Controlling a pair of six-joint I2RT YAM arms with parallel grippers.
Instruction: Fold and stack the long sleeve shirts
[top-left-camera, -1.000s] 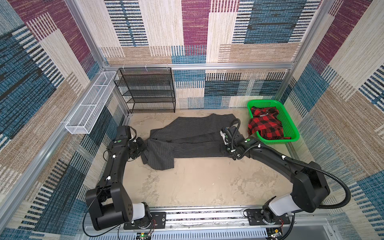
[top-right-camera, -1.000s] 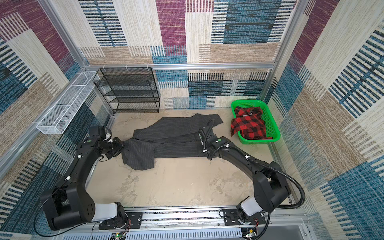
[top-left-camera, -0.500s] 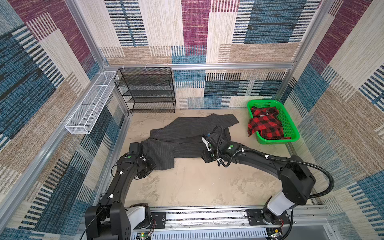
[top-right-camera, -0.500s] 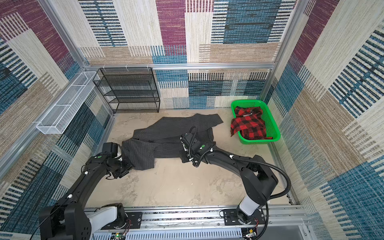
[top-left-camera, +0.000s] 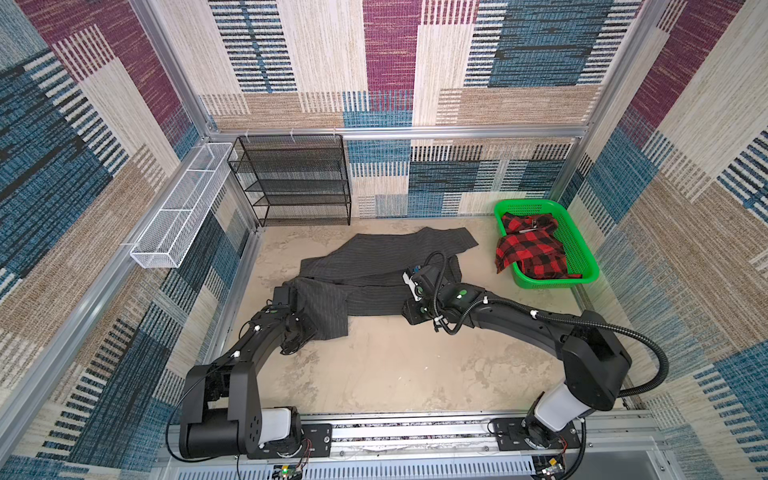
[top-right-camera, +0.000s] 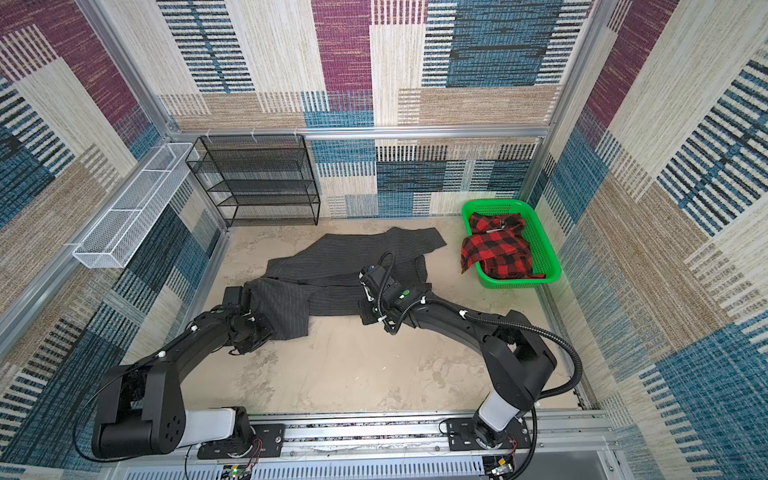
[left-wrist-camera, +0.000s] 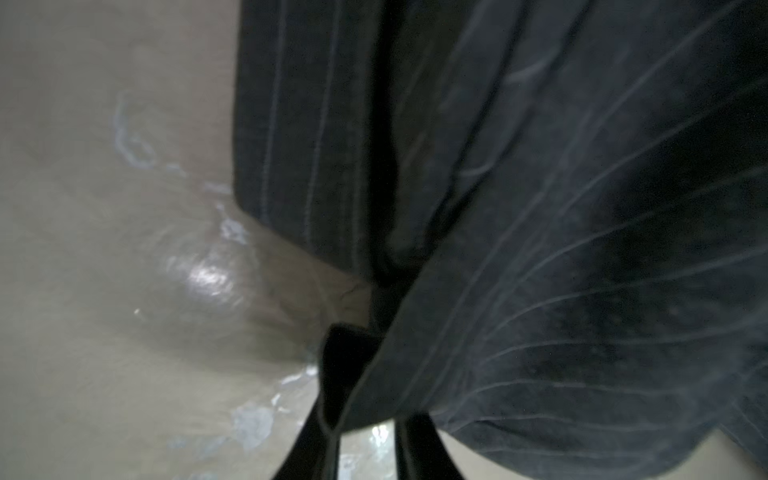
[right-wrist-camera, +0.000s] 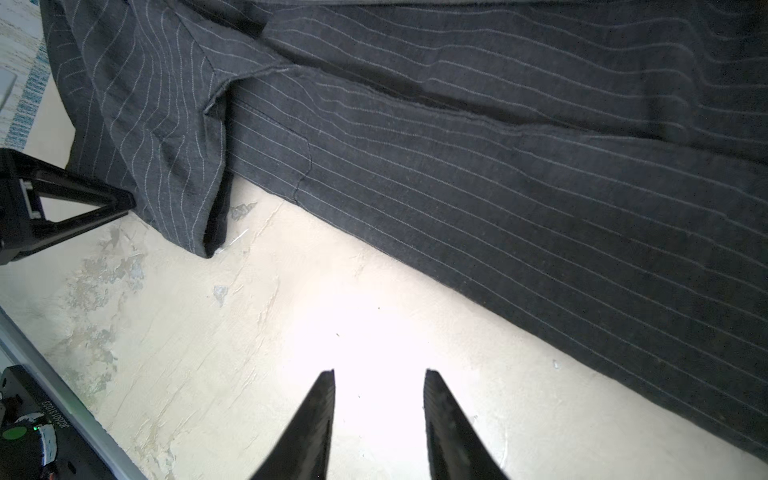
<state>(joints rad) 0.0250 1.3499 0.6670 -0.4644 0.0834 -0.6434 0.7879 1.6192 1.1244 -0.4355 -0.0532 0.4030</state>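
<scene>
Your charcoal pinstripe shirt (top-left-camera: 386, 266) lies spread across the middle of the worktop (top-left-camera: 395, 365), only partly folded. Its far corner reaches toward the upper right of both top views, and a doubled-over flap hangs down at its lower left. Your left gripper (left-wrist-camera: 370, 386) sits at that flap's left edge. In the left wrist view the jaws are still apart, just starting to close on the edge of the striped cloth, which drapes over one finger, so this is probably the hold you need to drag or turn the flap. The blur there leaves the exact bite uncertain. Your right gripper (right-wrist-camera: 379, 374) hangs over bare worktop just beside the shirt's near hem, with its jaws apart and nothing between them. It seems placed to pinch that hem so both arms can lift one edge together. The red-and-black check shirt (top-left-camera: 530, 249) sits crumpled in the green mesh basket (top-left-camera: 557, 283) at the right of the frame, one corner spilling over the rim, well apart from both arms. By this layout the task is early: neither shirt is folded and nothing is stacked. Grab the hem squarely, or the limp cloth may bunch.
</scene>
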